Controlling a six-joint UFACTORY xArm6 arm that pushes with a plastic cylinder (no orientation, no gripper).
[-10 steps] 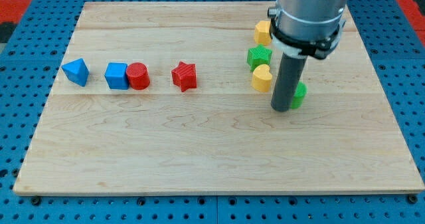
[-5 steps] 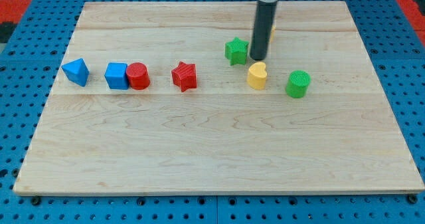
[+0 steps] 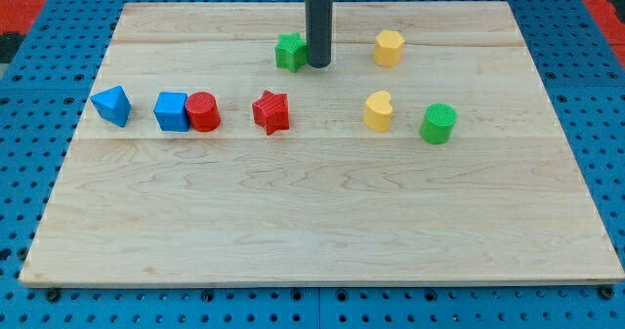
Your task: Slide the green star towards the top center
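small green plastic star block [image 3: 289, 52]: near top centre of pale wooden worktop [image 3: 312, 222] | my tip [image 3: 319, 65] touching its right side | no hand on your rig, just the rod | judged light, rigid, slippery; may spin, so push through its middle

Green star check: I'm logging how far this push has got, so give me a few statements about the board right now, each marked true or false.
1. My tip sits right beside the green star, on its right in the view. True.
2. The green star lies near the view's bottom edge. False: it is near the top, about mid-width.
3. The red cylinder touches the blue cube. True.
4. The red star is to the right of the green cylinder. False: it is to its left.
5. There are three yellow blocks. False: only two show.
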